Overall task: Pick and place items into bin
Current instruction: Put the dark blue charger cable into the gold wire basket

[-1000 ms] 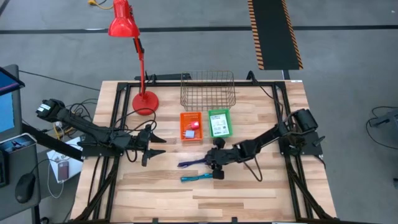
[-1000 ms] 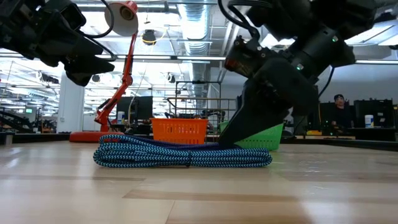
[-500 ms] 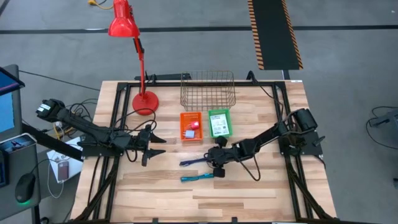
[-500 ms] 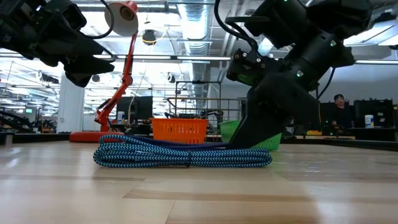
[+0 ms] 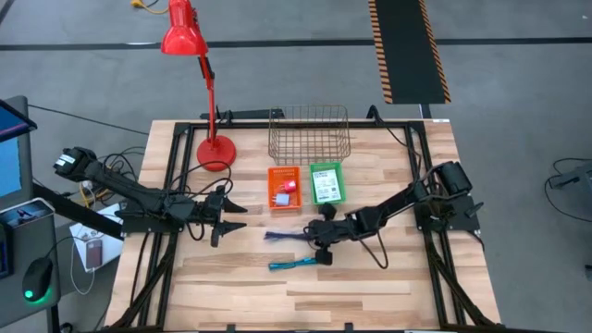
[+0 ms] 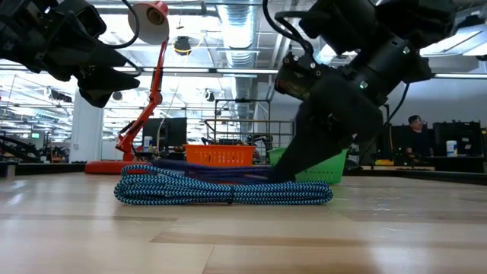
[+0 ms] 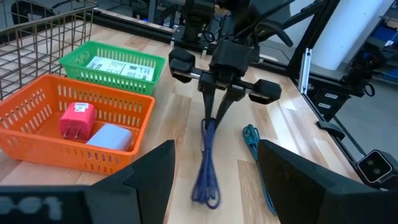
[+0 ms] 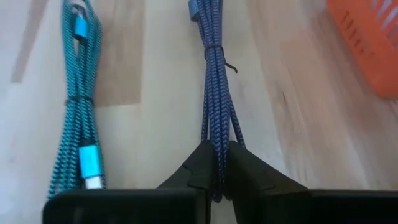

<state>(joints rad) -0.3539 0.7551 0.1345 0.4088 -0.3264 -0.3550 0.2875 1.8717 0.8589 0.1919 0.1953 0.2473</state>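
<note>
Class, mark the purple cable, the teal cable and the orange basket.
purple cable [image 7: 208, 163]: left wrist view, mid-bundle.
teal cable [image 8: 76, 118]: right wrist view, mid-bundle.
orange basket [image 7: 93, 154]: left wrist view, near wall.

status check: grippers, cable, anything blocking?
Right gripper shut on purple cable. Left gripper open, idle at table's left. Teal cable loose on table. Nothing blocking.

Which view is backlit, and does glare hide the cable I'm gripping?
Low view: bright ceiling lights behind leave the right tool a dark silhouette, with the purple cable barely showing above the teal cable. Right wrist view: even light, no glare, purple cable plain in the grip. High view: evenly lit, soft shadows.
</note>
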